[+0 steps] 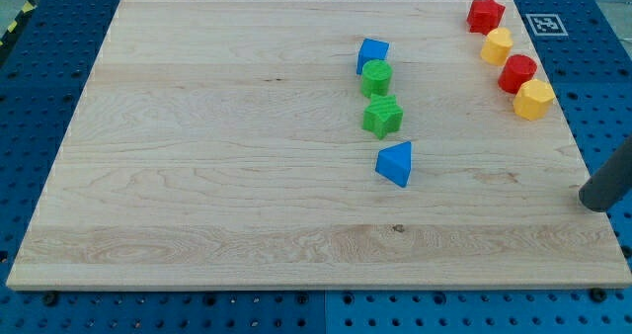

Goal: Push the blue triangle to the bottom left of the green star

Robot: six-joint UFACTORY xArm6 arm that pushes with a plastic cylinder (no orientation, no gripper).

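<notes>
I found the board (197, 156) lying on a blue pegboard (39, 97). Near its centre ran a short column: a blue cube (372, 53) at the head, a green cylinder (376, 78) touching it at six o'clock, then the green star (382, 116) just below that. The blue triangle (395, 163) sat close by the star at about five o'clock, not touching it. At the board's two o'clock corner I noted a red star (485, 15), a yellow block (497, 45), a red block (516, 73) and another yellow block (533, 99) in a slanting line. My tip (596, 202) stood at the right edge, well apart from the triangle, at its three o'clock. I carried no pincer, only the rod.
</notes>
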